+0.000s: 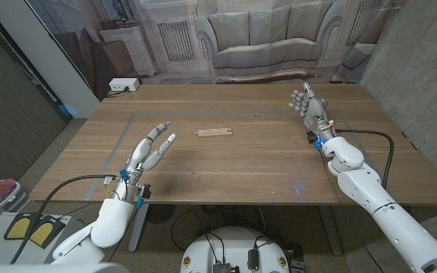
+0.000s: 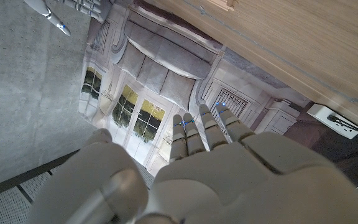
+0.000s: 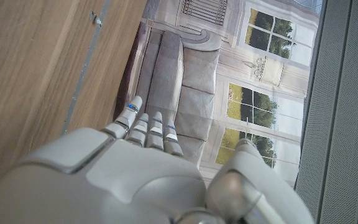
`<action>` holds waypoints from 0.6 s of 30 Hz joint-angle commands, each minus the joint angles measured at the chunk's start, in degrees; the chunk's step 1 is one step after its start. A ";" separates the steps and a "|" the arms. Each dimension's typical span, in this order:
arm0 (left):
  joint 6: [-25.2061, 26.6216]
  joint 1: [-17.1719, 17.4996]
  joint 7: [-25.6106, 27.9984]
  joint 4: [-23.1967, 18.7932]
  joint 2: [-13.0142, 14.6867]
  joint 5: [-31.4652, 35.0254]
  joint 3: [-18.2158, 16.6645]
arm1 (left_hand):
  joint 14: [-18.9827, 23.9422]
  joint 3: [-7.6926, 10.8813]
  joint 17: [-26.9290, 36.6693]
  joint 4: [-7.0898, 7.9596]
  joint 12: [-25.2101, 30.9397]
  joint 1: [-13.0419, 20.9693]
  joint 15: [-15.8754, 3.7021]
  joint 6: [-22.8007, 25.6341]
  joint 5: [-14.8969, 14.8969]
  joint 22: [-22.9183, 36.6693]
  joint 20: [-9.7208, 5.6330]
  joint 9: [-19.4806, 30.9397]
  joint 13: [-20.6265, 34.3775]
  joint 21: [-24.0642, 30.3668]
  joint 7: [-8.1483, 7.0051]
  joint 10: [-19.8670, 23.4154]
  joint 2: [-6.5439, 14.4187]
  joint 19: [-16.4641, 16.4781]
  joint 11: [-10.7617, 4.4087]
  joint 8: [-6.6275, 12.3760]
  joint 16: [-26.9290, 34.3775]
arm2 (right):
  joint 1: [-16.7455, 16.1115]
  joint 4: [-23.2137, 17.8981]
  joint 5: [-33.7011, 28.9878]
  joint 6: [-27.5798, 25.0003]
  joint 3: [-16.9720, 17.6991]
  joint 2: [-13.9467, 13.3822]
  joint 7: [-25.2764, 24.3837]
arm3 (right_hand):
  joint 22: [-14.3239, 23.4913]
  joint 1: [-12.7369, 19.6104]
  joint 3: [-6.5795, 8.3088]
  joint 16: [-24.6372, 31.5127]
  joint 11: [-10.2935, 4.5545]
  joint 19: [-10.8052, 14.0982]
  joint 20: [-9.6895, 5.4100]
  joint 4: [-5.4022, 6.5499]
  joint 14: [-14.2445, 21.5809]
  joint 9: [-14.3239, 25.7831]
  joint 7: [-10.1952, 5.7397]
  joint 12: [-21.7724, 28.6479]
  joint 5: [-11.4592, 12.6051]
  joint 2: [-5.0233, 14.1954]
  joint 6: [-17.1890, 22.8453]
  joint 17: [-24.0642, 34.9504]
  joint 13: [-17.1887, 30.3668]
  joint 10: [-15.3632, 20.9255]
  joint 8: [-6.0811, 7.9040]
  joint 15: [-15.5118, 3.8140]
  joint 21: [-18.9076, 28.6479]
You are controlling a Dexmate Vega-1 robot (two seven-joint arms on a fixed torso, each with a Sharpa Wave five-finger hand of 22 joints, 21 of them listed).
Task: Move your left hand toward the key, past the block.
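Observation:
My left hand [image 1: 149, 154] hovers over the table's near left part, fingers spread and reaching forward, holding nothing; its palm shows in the left wrist view [image 2: 229, 180]. A flat wooden block [image 1: 214, 133] lies ahead and to the right of it, mid-table. Beyond the block, a tiny metallic key [image 1: 256, 114] lies on the wood, small and hard to make out; the right wrist view shows it as a speck [image 3: 94, 18]. My right hand [image 1: 310, 107] is raised at the far right, fingers extended, empty; its palm also shows [image 3: 135, 180].
A small glinting speck [image 1: 196, 175] lies on the table near the front, right of my left hand. A white power strip [image 1: 124, 85] sits at the far left corner. Tape lines [image 1: 120, 148] mark a rectangle on the wood. A sofa backdrop stands behind.

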 commanded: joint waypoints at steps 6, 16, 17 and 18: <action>7.68 3.48 8.62 -3.22 0.78 10.16 0.49 | 1.37 -0.11 0.15 -0.50 0.30 0.68 -2.85 1.44 0.65 0.18 -3.50 0.16 0.16 0.03 -0.38 1.50 0.25 0.64 -0.53 0.49 0.08 | -1.44 -3.53 0.16 -1.82 1.84 -0.90 -2.11 | 0.15 -0.10 -0.13 -0.17 -0.06 0.57 -0.24 -0.08 0.47 0.19 -0.21 0.08 -0.03 0.14 0.50 0.27 0.31 0.51 0.22 0.24 -0.47; 15.16 3.44 11.49 -5.87 2.91 16.43 2.47 | 1.98 -0.23 0.15 -0.67 0.26 1.04 -3.07 2.37 1.01 0.18 -3.60 0.17 0.17 0.00 -0.62 2.09 0.23 1.01 -0.81 0.59 0.09 | -2.60 -4.77 0.28 -1.93 2.58 -1.34 -2.63 | 0.16 -0.21 -0.22 -0.17 -0.12 0.65 -0.20 -0.06 0.52 0.19 -0.24 0.05 -0.05 0.17 0.52 0.28 0.31 0.52 0.21 0.21 -0.71; 16.14 3.50 11.69 -6.28 3.15 17.04 2.65 | 1.99 -0.24 0.15 -0.69 0.28 1.07 -3.07 2.37 1.04 0.18 -3.61 0.17 0.17 0.00 -0.58 2.20 0.22 1.04 -0.95 0.57 0.07 | -2.62 -4.78 0.24 -1.87 2.60 -1.38 -2.58 | 0.16 -0.22 -0.23 -0.17 -0.09 0.65 -0.23 -0.06 0.50 0.19 -0.24 0.04 -0.05 0.18 0.52 0.28 0.31 0.49 0.20 0.24 -0.73; 17.06 3.53 11.89 -6.63 3.41 17.63 2.84 | 2.07 -0.25 0.15 -0.70 0.28 1.09 -3.13 2.44 1.07 0.18 -3.65 0.17 0.17 -0.01 -0.57 2.24 0.22 1.07 -0.97 0.58 0.09 | -2.64 -4.79 0.28 -1.80 2.64 -1.37 -2.54 | 0.16 -0.23 -0.23 -0.17 -0.08 0.67 -0.21 -0.06 0.51 0.19 -0.24 0.03 -0.05 0.18 0.52 0.28 0.31 0.48 0.20 0.21 -0.75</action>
